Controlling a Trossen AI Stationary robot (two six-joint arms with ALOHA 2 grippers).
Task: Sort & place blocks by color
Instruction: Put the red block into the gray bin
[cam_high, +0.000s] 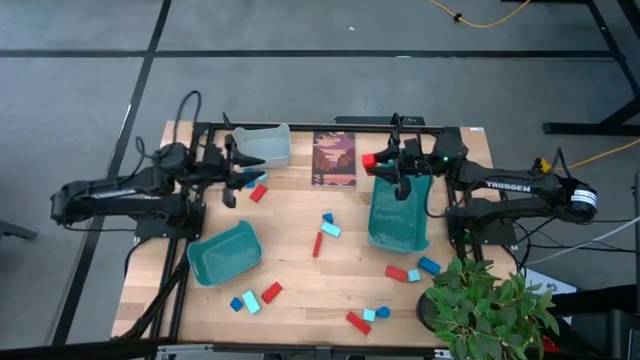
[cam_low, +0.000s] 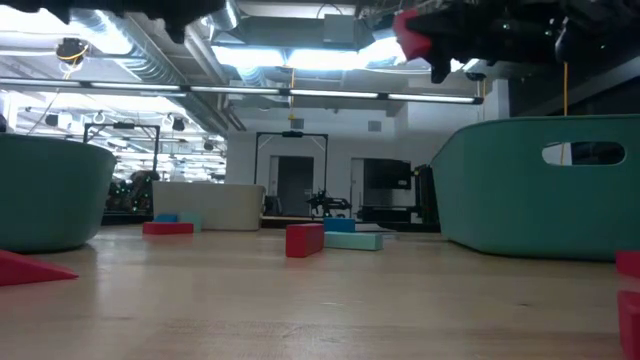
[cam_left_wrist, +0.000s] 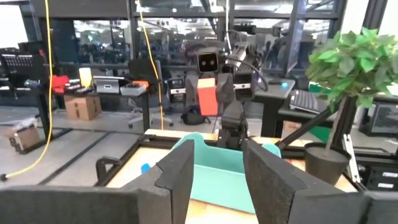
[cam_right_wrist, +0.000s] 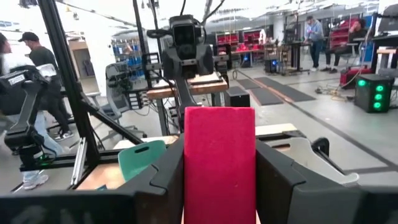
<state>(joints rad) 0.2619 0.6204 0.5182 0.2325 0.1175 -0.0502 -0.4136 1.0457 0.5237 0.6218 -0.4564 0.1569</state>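
- The right pincer (cam_high: 377, 160) pinched a red block (cam_right_wrist: 219, 163), raised above the far edge of the right teal bin (cam_high: 400, 215).
- The left pincer (cam_high: 245, 165) stood spread and empty, beside the grey bin (cam_high: 265, 143).
- Other blocks (cam_high: 325, 228) lay scattered across the desk (cam_high: 300, 300).

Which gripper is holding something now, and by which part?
The right gripper holds a red block, jaws on its two long sides. The left gripper holds nothing.

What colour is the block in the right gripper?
Red block, clearest in the right wrist view.
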